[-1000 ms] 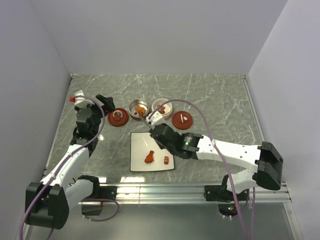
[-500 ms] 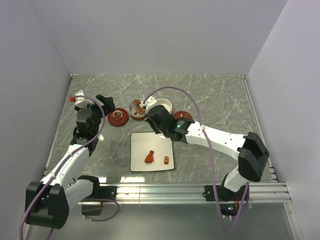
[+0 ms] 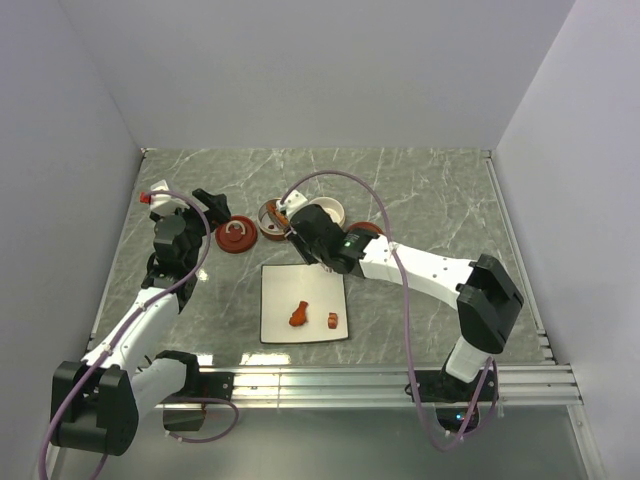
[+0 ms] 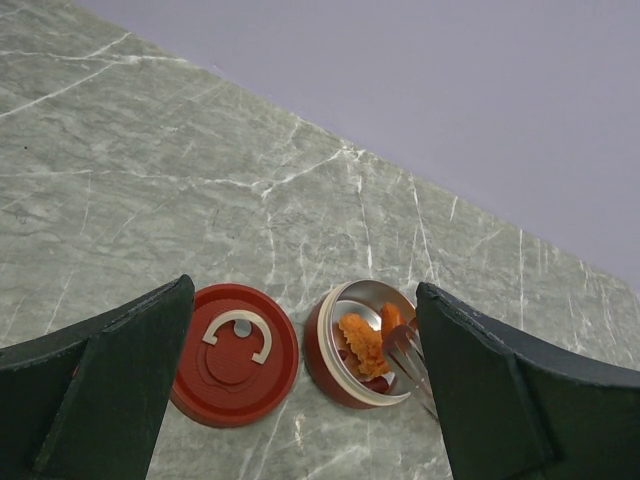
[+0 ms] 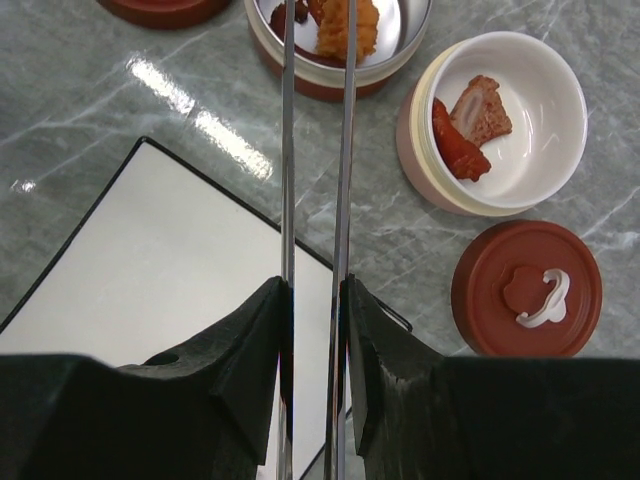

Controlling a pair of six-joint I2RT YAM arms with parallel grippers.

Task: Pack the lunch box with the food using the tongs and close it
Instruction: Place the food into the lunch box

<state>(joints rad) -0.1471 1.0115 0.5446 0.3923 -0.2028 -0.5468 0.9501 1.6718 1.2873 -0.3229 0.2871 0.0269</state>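
Having swung off the white square plate (image 3: 280, 290), the right gripper (image 5: 315, 300) is clamping slim silver tongs (image 5: 288, 150) over the round steel container (image 5: 400, 60); the left gripper (image 4: 305, 290) is gaping. Releasing off-centre risks orange food (image 5: 362, 25) bouncing out.

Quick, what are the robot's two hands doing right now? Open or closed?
Left gripper: open, holding nothing.
Right gripper: closed on the tongs.

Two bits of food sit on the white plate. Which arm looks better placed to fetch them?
The right arm: its jaws are clamped on the tongs, close to the plate. The left arm has open, empty jaws.
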